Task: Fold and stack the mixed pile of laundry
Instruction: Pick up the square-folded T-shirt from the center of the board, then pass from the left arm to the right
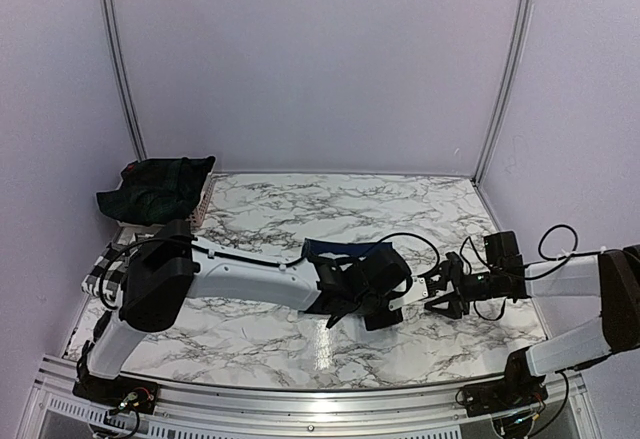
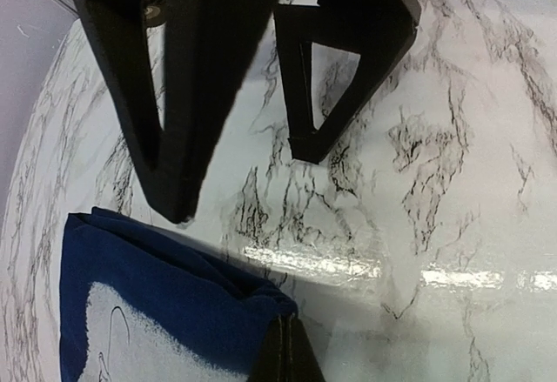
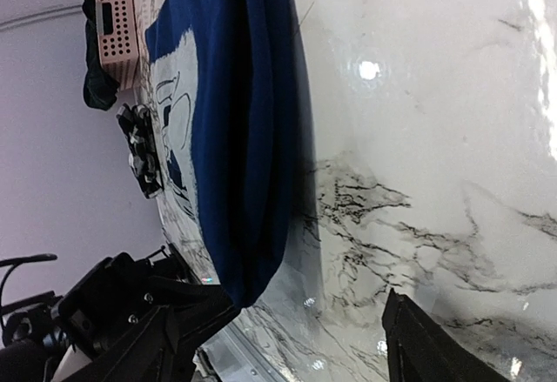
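Note:
The navy blue T-shirt [image 2: 165, 286], with a white print on it, lies folded on the marble table; only its edge [image 1: 345, 249] shows in the top view, behind my left arm. My left gripper [image 2: 287, 330] is shut on the shirt's near corner, and in the top view it [image 1: 392, 294] sits at mid-table. My right gripper [image 1: 436, 292] faces it from the right, open, just off the shirt's folded end [image 3: 248, 225], with nothing between its fingers [image 3: 418, 338]. The green-and-navy plaid garment [image 1: 155, 187] lies heaped on a basket at the back left. The black-and-white check shirt [image 1: 105, 264] lies at the left edge.
A pinkish perforated basket [image 1: 205, 199] stands at the back left under the plaid garment. Bare marble table [image 1: 330, 199] stretches behind and in front of both grippers. White walls close in the back and sides, and a metal rail [image 1: 300, 404] runs along the near edge.

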### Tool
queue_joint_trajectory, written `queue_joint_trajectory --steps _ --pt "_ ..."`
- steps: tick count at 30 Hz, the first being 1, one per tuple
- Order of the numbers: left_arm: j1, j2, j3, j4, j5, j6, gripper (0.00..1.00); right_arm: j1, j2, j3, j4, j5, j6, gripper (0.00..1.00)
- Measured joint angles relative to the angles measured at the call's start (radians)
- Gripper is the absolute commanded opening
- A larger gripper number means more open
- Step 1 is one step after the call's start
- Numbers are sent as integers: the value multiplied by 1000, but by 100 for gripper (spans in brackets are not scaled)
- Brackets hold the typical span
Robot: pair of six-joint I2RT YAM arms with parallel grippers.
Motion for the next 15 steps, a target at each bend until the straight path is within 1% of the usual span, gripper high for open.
queue_joint_trajectory --steps 1,3,7,11,15 --pt "0 -7 -3 3 4 -1 0 1 1 -4 13 0 11 92" --pt "1 -25 -14 5 12 -6 0 6 9 -10 52 -1 40 95" --pt "5 -40 -17 16 37 -16 0 43 52 -10 143 -2 110 97" --pt "6 -40 -17 22 54 -19 0 85 122 -9 247 0 188 95" --pt "6 -41 -18 26 76 -26 0 125 216 29 338 -5 255 89"
